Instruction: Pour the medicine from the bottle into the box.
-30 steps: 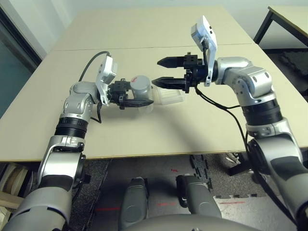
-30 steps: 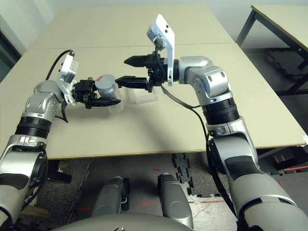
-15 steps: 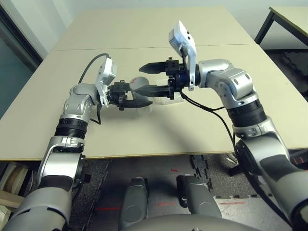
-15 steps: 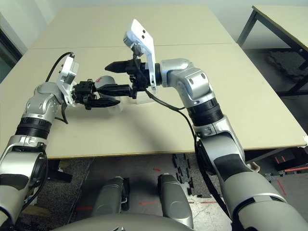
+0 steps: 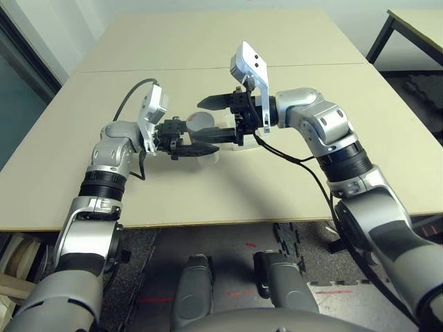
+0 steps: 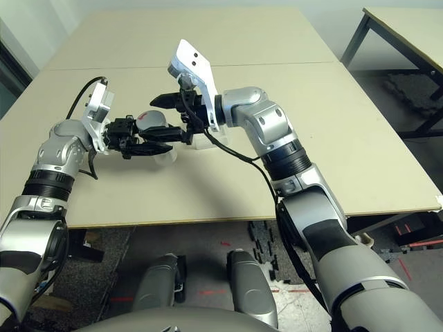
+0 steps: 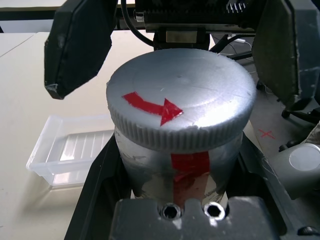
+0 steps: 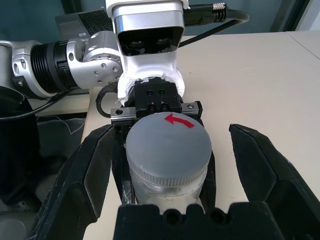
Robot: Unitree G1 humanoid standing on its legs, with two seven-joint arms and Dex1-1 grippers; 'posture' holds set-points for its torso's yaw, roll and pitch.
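Left arm: reached forward from the robot's left with its wrist turned inward, so the left gripper (image 5: 197,140) pointed across the table toward the right arm.
Left gripper: clamped tight on the bottle (image 7: 180,145) — its black fingers (image 7: 95,190) pressed both sides of the silvery body.
Bottle: held above the table (image 5: 228,55), upright, with the grey cap (image 7: 180,100) on and a red arrow on the cap's top.
Right arm: bent at the elbow and swung in from the right, forearm above the table, wrist turned toward the left arm.
Right gripper (image 8: 167,170): spread wide, one finger (image 8: 82,180) on each side of the cap, both standing apart from it.
Box (image 7: 70,155): lay flat on the table just beside the bottle, on the far side of the grippers — clear and ribbed inside; whether it held any medicine could not be told.
Edges and room: both grippers met near the middle of the table, well back from its near edge; bare tabletop stretched away behind and to both sides.
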